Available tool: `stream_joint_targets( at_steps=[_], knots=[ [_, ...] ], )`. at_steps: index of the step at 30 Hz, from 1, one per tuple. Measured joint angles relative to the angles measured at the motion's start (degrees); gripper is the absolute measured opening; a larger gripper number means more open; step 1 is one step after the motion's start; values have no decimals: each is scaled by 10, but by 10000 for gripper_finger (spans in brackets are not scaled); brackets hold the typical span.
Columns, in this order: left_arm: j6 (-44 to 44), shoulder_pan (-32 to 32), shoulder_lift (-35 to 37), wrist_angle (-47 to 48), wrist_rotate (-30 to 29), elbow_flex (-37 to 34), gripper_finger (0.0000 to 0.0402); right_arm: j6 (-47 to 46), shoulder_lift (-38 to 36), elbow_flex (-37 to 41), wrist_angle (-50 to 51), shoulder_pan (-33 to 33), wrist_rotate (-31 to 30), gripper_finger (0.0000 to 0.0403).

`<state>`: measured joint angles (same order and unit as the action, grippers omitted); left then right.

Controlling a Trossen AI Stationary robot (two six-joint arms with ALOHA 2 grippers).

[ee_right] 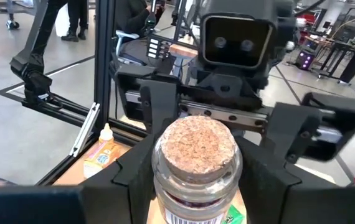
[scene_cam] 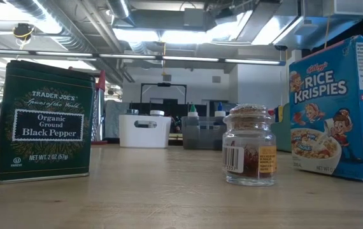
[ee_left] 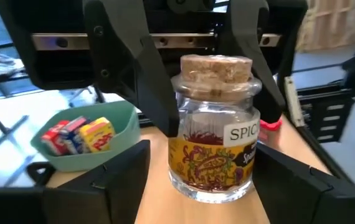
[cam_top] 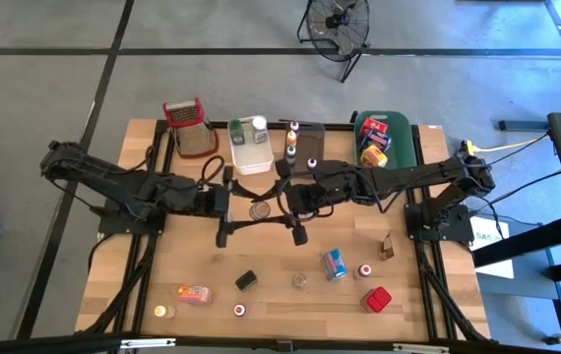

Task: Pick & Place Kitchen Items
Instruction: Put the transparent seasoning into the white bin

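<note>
Cork-stoppered glass spice jar [cam_top: 259, 209]: centre frame, upright in the air above wooden bench [cam_top: 280, 264].
Left claw [cam_top: 226, 208]: apart, straddling jar.
Right claw [cam_top: 292, 205]: opposite; gripping jar.
Advice: centre, squeeze below shoulder.

A cork-stoppered glass spice jar [ee_left: 213, 127] is held upright by the right gripper above the table's centre, its yellow label reading "SPIC". At six o'clock from it lie a black pepper tin [cam_top: 246, 280], a small glass jar [cam_top: 300, 281], a blue cereal box [cam_top: 334, 264], a red box [cam_top: 376, 299] and an orange packet [cam_top: 194, 294]. At one o'clock, colourful boxes [cam_top: 375, 141] sit in a green tub.
</note>
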<state>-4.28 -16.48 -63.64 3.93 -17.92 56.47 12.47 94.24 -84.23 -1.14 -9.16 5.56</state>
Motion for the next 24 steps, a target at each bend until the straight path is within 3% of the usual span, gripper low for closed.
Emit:
stream_joint_targets(
  at_steps=[12, 24],
  knots=[
    [-39, 20, -31, -5, 74, 0, 262, 4, 0, 0, 11, 0, -13, 186],
    [-40, 20, -34, -25, 71, 0, 256, 4, 0, 0, 18, 0, -15, 186]
  ],
)
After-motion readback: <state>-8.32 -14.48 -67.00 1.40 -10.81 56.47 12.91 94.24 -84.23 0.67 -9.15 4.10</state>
